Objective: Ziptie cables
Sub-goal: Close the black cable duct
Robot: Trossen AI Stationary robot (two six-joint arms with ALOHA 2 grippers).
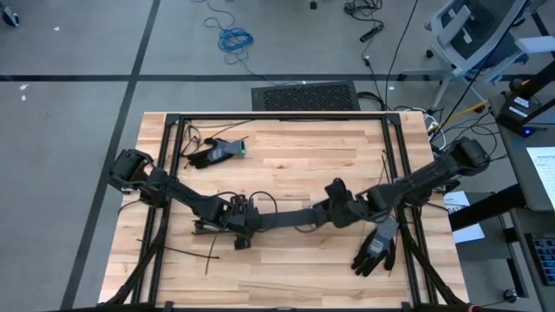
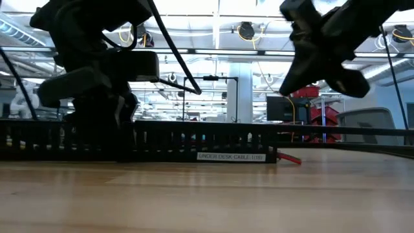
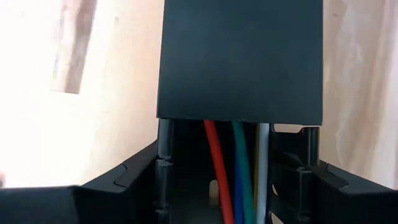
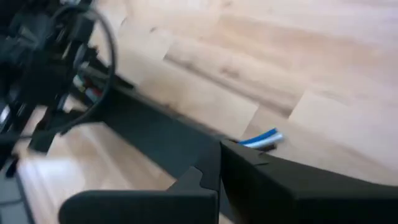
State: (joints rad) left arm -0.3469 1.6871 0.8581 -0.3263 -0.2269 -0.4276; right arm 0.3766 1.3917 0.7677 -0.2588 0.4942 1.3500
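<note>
We look down on a wooden table (image 1: 286,165) ringed by a black frame (image 1: 277,117), both arms reaching in toward its middle. Across the centre lies a long black slotted cable duct (image 2: 194,141), labelled "UNDER DESK CABLE"; in the high view only its ends are covered by the grippers.

The left gripper (image 1: 238,217) sits low over one end of the duct, its fingers spread wide to either side of the channel; whether they actually press on it we cannot tell. In its wrist view the cables (image 3: 239,171) run inside the open channel, red, green, blue and white strands side by side, then vanish under the duct's black cover (image 3: 239,59).

The right gripper (image 1: 336,198) hangs above the duct's other end, fingers fully together with nothing between them. Past it a short blue and white wire end (image 4: 261,138) pokes out from behind the duct.

Two black gloves (image 1: 217,152) lie on the table, the second (image 1: 377,247) partly under the right arm. Thin black zip ties (image 1: 186,253) lie near the front-left edge
</note>
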